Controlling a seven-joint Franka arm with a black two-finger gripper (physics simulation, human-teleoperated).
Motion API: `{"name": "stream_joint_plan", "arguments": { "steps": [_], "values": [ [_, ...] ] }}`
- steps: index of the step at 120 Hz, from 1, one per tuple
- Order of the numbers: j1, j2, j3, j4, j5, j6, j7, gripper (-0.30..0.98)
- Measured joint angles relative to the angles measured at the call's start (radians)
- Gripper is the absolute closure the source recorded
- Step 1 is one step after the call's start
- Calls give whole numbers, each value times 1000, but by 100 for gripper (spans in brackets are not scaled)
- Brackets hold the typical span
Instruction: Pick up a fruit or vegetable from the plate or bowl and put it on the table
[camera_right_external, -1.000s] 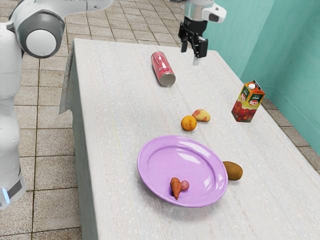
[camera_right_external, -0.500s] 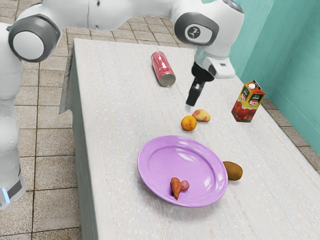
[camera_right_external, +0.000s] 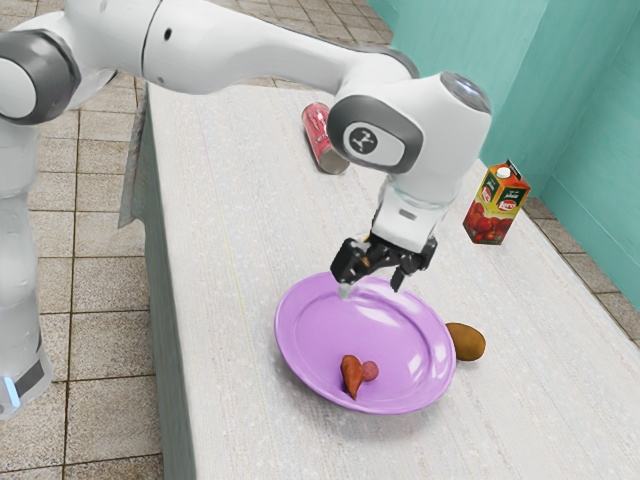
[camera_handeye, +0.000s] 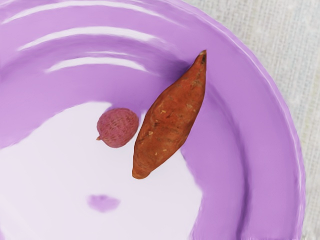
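Your white arm has grey joint bands, a round dark emblem, a black gripper and, lower left, a blue strip.

Bright, even light. Purple plate: broad white glare across centre, curved streaks near rim. Soft shadow beside sweet potato.

Dining-style room, teal wall, tiled floor, cloth-covered table, plate

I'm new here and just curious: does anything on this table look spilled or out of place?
Only the red can looks odd: it lies on its side, while the carton stands upright. I see no spill.
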Motion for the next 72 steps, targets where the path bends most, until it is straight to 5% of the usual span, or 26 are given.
{"name": "stream_joint_plan", "arguments": {
  "steps": [30,72],
  "values": [
    [-17,-60,-42,-99,-73,7,125,0],
    [-34,-50,-28,-134,-91,47,229,0]
  ]
}}
